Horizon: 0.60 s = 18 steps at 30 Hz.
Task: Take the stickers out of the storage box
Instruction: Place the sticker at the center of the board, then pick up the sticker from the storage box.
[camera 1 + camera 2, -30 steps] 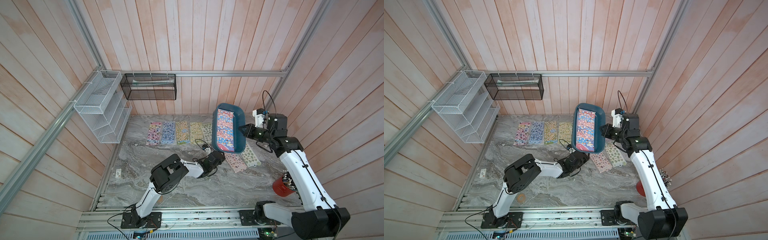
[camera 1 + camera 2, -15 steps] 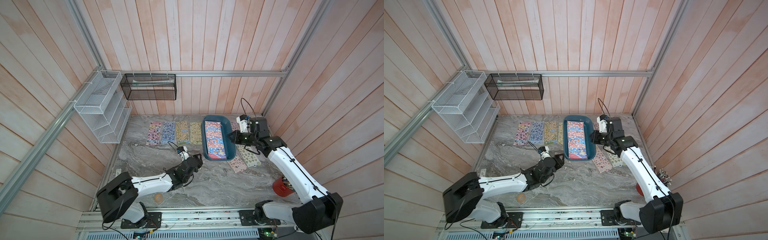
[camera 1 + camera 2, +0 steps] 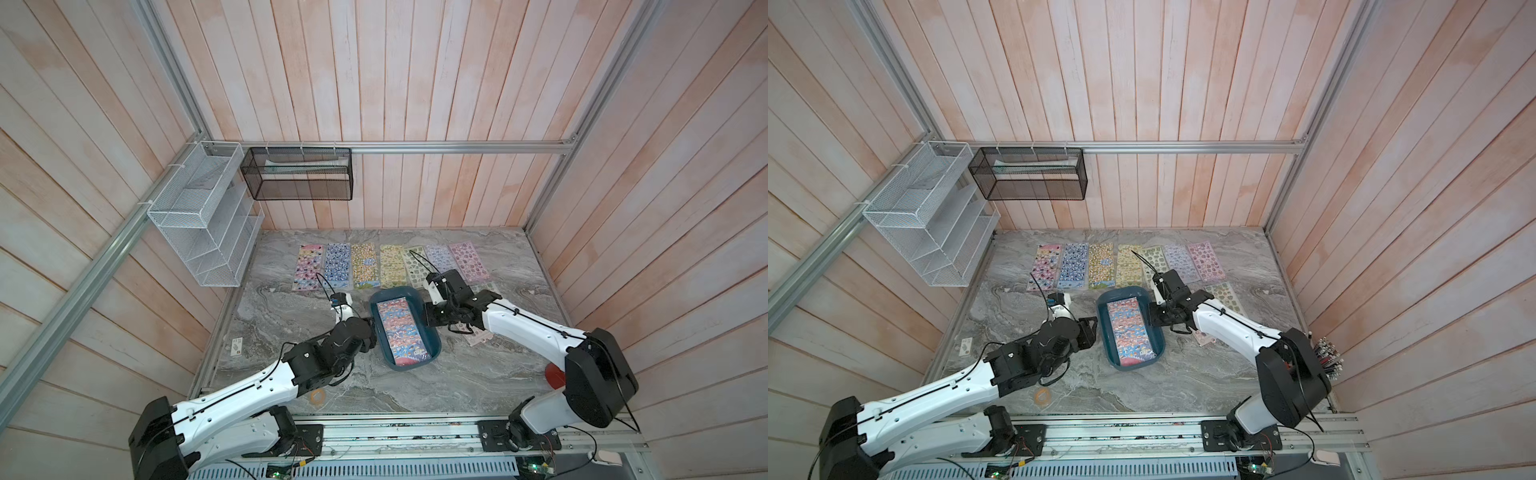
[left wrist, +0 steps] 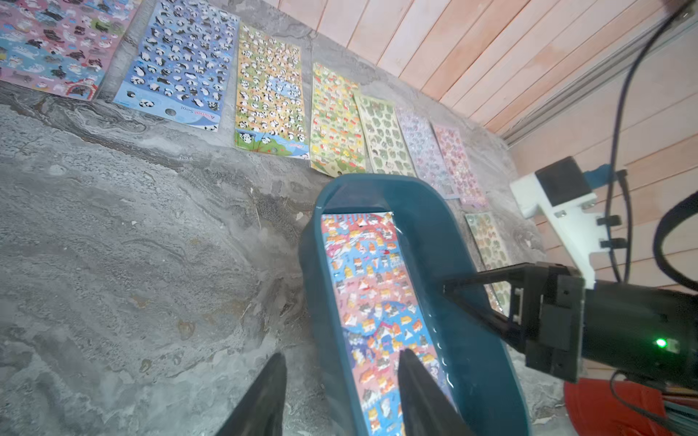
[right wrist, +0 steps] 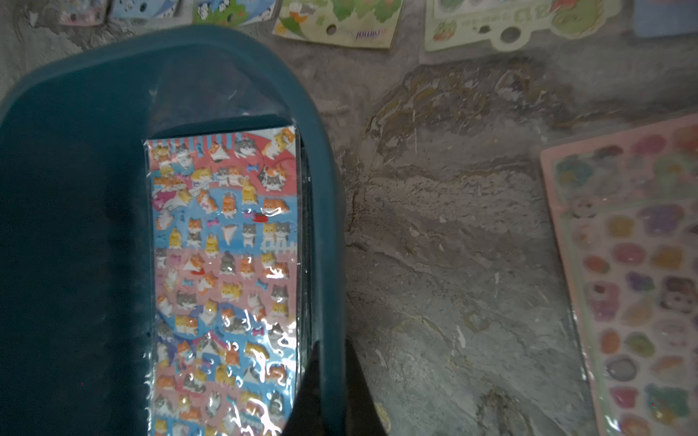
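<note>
The grey marbled desk [image 3: 415, 386] carries everything. Along its back edge a row of stickers [image 3: 365, 270] lies flat, side by side, with two more sheets near the right arm. In front of that row, about mid-desk, sits the dark teal storage box [image 3: 395, 291]. What looks like a small stack of sheets lies in it, the top one red, blue and pink with little cats. The emptying seems well advanced but unfinished. The right fingers [image 5: 364, 411] are clamped on one long wall of the box, one inside and one outside. The left fingers [image 4: 419, 396] stand apart astride the opposite wall, one over the top sheet, gripping nothing. Next, I judge, the left arm must catch that glossy sheet's edge and lift it out while the right steadies the box.
</note>
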Tool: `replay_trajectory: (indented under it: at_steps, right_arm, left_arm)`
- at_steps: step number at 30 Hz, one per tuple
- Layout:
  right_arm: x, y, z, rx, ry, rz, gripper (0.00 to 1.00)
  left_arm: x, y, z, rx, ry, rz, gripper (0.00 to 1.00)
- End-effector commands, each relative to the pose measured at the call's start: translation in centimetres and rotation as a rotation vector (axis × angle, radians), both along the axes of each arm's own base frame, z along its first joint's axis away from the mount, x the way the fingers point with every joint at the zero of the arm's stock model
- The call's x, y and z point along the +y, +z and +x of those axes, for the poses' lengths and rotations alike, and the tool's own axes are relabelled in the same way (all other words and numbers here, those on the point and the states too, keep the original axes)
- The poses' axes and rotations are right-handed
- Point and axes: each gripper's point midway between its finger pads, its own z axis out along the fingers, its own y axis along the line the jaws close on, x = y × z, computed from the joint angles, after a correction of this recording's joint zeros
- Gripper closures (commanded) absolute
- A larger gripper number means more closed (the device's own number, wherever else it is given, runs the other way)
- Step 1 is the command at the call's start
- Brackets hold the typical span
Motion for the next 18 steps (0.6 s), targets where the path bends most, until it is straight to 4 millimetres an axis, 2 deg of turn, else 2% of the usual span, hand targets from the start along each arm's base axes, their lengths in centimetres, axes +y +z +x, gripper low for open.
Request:
replay_trajectory:
  at_steps: [1, 7, 12, 18]
  right_arm:
    - [0.9, -0.1, 0.8, -0.041, -0.047, 0.037, 1.0]
    - [0.6, -1.0, 1.2, -0.064, -0.098, 0.033, 1.0]
    - [0.3, -1.3, 1.3, -0.086, -0.131, 0.044, 1.0]
    - [0.4, -2.0, 1.3, -0.083, -0.133, 0.054, 1.0]
  left_arm:
    - [-0.5, -1.3, -0.2, 0.056, -0.03, 0.059, 0.5]
    - [-2.7, -2.9, 1.5, 0.078, -0.006, 0.093, 0.51]
    - [-4.8, -5.4, 2.5, 0.11, -0.017, 0.098, 0.51]
    - [-6.1, -9.0, 3.3, 0.16, -0.018, 0.152, 0.51]
